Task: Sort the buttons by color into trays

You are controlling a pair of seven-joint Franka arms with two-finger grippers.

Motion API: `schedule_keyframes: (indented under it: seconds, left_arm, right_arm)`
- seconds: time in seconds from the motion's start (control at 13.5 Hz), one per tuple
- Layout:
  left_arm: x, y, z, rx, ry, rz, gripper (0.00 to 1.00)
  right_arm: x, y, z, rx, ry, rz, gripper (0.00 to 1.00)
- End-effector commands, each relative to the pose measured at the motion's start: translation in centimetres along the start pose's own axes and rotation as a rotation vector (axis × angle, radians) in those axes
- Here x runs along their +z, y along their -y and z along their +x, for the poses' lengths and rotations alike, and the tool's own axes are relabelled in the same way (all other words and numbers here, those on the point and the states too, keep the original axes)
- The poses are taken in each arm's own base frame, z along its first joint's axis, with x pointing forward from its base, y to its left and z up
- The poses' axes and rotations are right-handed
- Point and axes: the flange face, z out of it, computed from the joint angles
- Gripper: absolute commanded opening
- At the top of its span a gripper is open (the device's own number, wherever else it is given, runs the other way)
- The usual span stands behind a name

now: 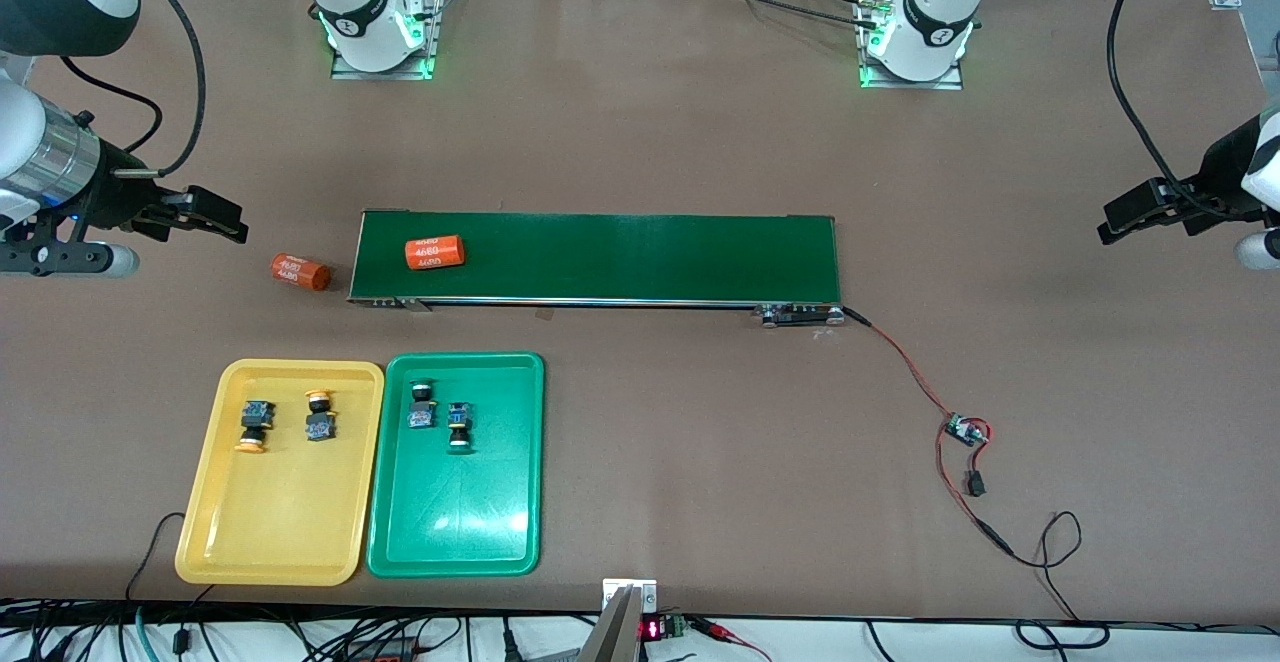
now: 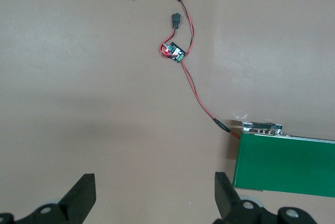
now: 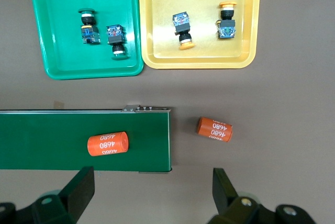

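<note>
At the right arm's end of the counter (image 1: 640,142), the right hand (image 1: 232,224) hangs wide open with nothing in it, over bare surface just beside an orange labelled cylinder (image 1: 301,271) that lies off the end of the conveyor belt (image 1: 640,257). A second orange cylinder (image 1: 434,252) rests on the belt itself, close to that same end. Nearer the front camera than the belt sit the two trays, touching side by side. The yellow tray (image 1: 280,532) holds both yellow-capped buttons (image 1: 255,426) (image 1: 320,415), lying apart from each other in the part of the tray closest to the belt. The green tray (image 1: 455,532) holds both green-capped buttons (image 1: 422,404) (image 1: 459,425) in the matching part of its own floor. Judged from this, every button already lies in the tray of its colour, so the sorting looks finished and nothing on the belt calls for a pick. The sound course would be to keep both hands up and away from the trays, so that no button is knocked out of place, and to leave the cylinders alone since they are not part of the sort. Toward the other end of the counter, red and black wires run from the belt's end to a small circuit board (image 1: 967,431), and the left hand (image 1: 1140,219) waits above bare counter, also fully open and empty
</note>
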Motion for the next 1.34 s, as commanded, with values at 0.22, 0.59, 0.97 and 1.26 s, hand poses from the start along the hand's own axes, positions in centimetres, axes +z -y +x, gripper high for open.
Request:
schedule_keyframes:
  seconds: [0.22, 0.59, 0.97, 1.26]
  left_arm:
    - [-0.50, 0.04, -0.71, 0.020, -0.004, -0.004, 1.00]
    - [-0.65, 0.12, -0.69, 0.018, -0.007, -0.004, 1.00]
    - [-0.74, 0.21, -0.72, 0.017, -0.008, -0.004, 1.00]
    - [-0.74, 0.21, -0.72, 0.017, -0.008, -0.004, 1.00]
  right_arm:
    - [-0.53, -0.20, 0.18, -0.020, -0.008, -0.005, 1.00]
    - [-0.53, -0.21, 0.18, -0.018, -0.008, -0.006, 1.00]
    - [-0.51, 0.10, 0.15, -0.025, -0.008, -0.011, 1.00]
    - [-0.51, 0.03, 0.16, -0.026, -0.009, -0.019, 1.00]
